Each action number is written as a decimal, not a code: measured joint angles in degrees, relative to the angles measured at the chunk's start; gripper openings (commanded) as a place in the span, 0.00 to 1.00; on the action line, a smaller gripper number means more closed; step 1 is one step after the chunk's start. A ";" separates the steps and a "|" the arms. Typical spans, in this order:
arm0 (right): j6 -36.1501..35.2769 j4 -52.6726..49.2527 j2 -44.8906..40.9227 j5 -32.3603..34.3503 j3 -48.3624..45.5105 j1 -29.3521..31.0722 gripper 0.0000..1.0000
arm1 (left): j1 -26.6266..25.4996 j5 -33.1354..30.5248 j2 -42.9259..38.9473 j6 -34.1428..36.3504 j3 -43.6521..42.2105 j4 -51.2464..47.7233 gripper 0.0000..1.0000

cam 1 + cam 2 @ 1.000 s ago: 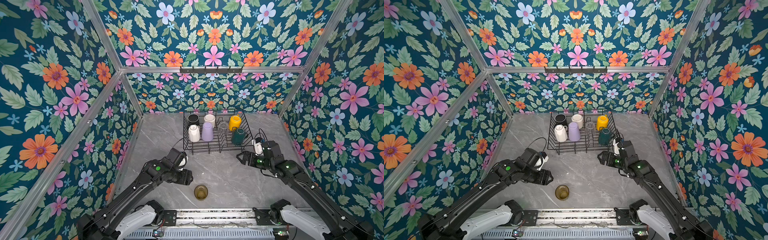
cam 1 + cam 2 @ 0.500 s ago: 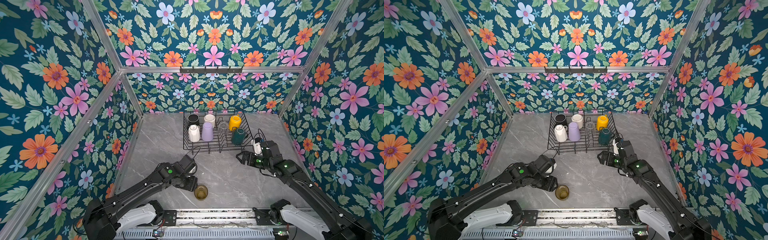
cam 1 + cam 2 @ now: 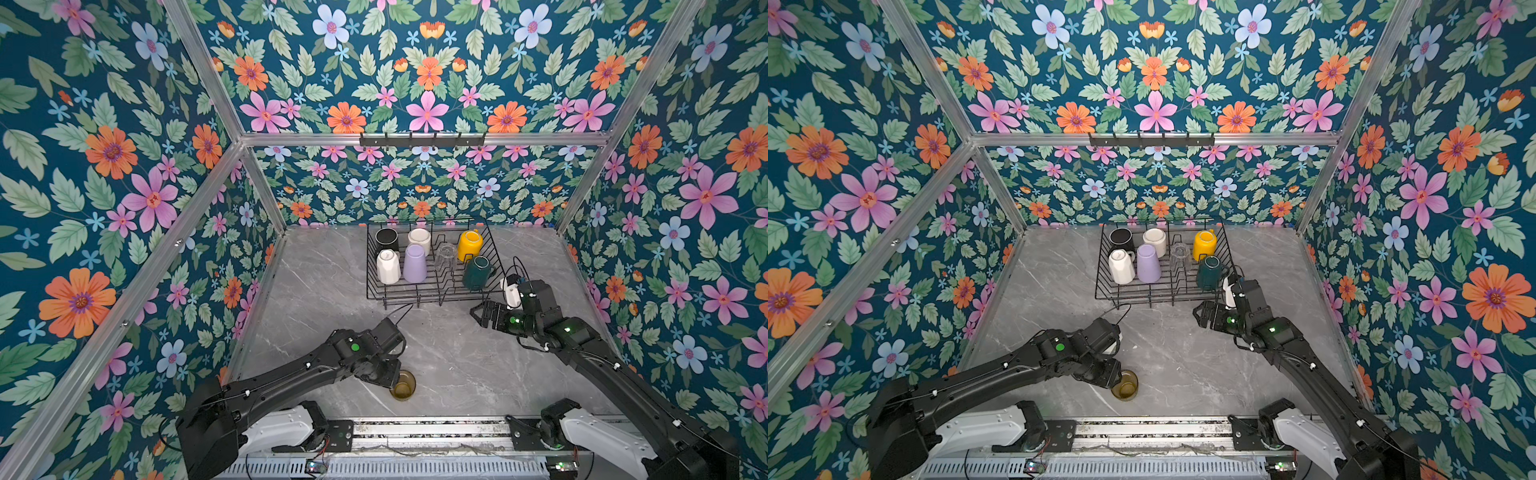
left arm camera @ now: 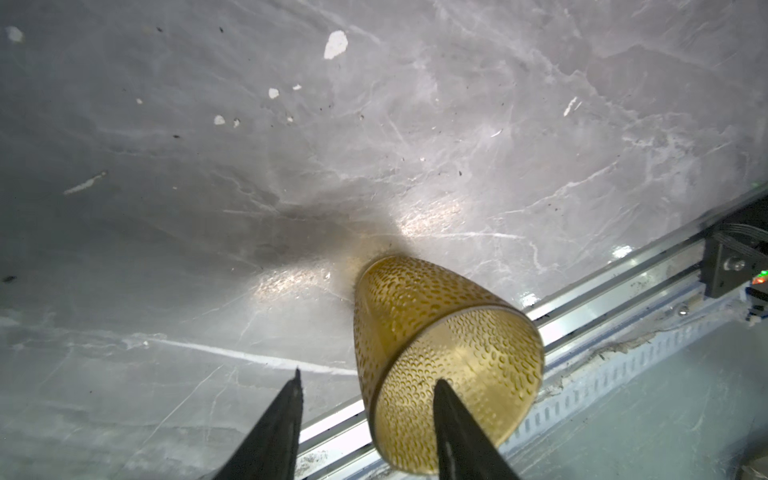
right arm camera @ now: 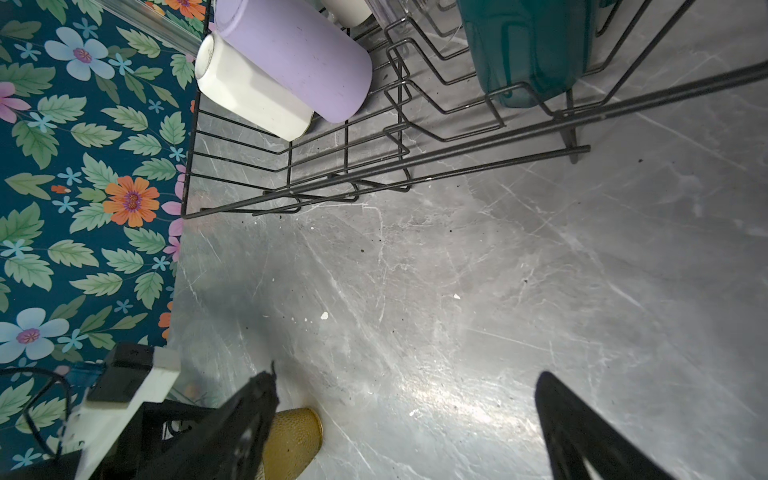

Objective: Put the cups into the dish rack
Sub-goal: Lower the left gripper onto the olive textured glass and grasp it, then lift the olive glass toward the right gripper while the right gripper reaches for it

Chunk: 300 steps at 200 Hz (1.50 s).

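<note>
An olive-amber glass (image 3: 403, 386) (image 3: 1125, 385) stands upright near the table's front edge. My left gripper (image 3: 394, 374) (image 4: 368, 376) is open and astride its rim. In the left wrist view one finger (image 4: 449, 415) lies over the glass's (image 4: 436, 332) mouth, and the other stands apart outside its wall. The dish rack (image 3: 415, 297) (image 3: 1142, 297) at the back holds black (image 3: 386, 239), pale (image 3: 419, 240), yellow (image 3: 469, 245), tall white (image 3: 388, 267) and green (image 3: 476, 272) mugs, a lilac tumbler (image 3: 414, 264) and a clear glass (image 3: 445, 255). My right gripper (image 3: 482, 311) (image 5: 409, 370) hangs open and empty off the rack's front right corner.
A metal rail (image 3: 415, 432) runs along the table's front edge just in front of the amber glass. Floral walls close in the left, back and right sides. A bar of hooks (image 3: 422, 139) is fixed high on the back wall. Bare grey marble lies between rack and glass.
My left arm has come down, back and slightly right to the amber glass, and its jaws have narrowed around the rim. The right arm has not moved.
</note>
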 measured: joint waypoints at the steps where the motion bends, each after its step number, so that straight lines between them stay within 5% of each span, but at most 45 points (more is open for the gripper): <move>1: 0.00 0.00 0.00 -0.02 0.00 0.00 0.97 | -0.04 0.02 0.09 0.00 -0.02 0.07 0.48; 103: -0.04 0.22 -0.98 0.26 -0.87 0.00 0.97 | -2.10 0.79 4.90 -0.37 0.81 3.39 0.20; 138: -0.07 -0.02 -1.14 0.26 -0.94 0.00 0.97 | -2.36 0.55 5.20 -0.42 1.49 3.54 0.00; 235: -0.04 -0.02 -3.89 -0.42 -0.37 -0.02 0.97 | -1.66 -1.90 5.79 2.62 10.45 4.24 0.00; 300: 3.13 6.16 -9.64 -9.73 -3.39 -3.15 0.97 | 11.74 9.77 2.75 6.75 11.89 16.87 0.00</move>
